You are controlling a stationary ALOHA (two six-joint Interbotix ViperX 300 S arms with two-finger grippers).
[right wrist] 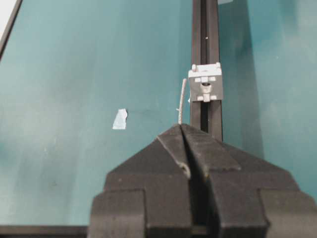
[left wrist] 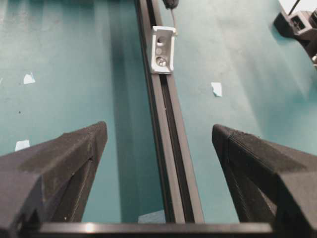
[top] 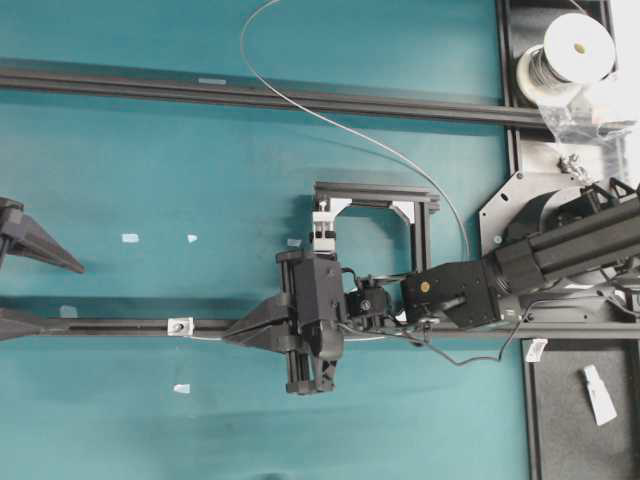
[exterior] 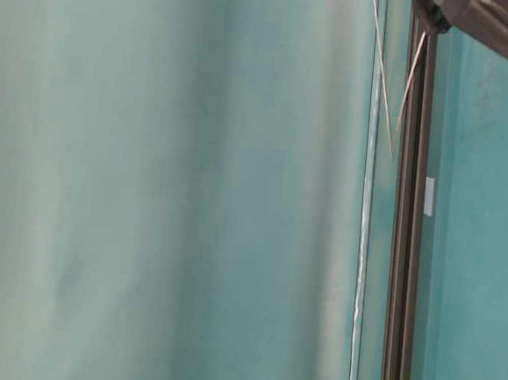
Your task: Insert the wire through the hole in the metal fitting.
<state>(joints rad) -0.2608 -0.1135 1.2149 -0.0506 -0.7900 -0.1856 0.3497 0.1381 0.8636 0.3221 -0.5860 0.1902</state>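
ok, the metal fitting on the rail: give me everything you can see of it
The metal fitting is a small, squarish bracket of silvery-grey metal with raised side lips and a dark hole in the face towards the right gripper. It sits on the black rail, between the two arms in the overhead view. The left wrist view shows a screw head and round recesses on its flat part. The wire, pinched in the right gripper's shut fingers, ends just beside the fitting, not through the hole. The left gripper stands open, well clear.
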